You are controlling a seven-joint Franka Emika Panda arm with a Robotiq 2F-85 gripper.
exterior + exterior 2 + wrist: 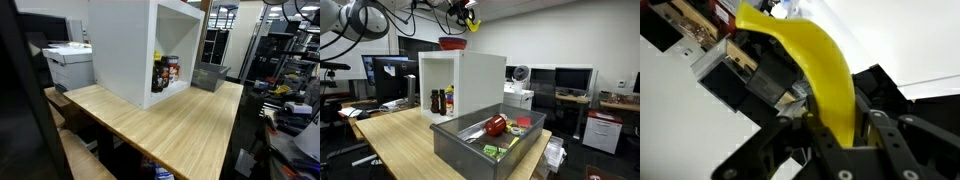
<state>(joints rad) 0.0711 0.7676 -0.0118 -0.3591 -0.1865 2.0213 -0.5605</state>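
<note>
Smooth glossy banana [816, 68], matt wooden table [172, 124]

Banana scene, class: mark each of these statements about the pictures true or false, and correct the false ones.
1. The jaws grip a banana. True.
2. The red bowl lies in the bin. False: it sits on top of the white cabinet.
3. Bottles stand inside the cabinet. True.
4. The bin is empty. False: it holds a red item and other things.
5. The bin stands on the floor. False: it stands on the wooden table.
</note>
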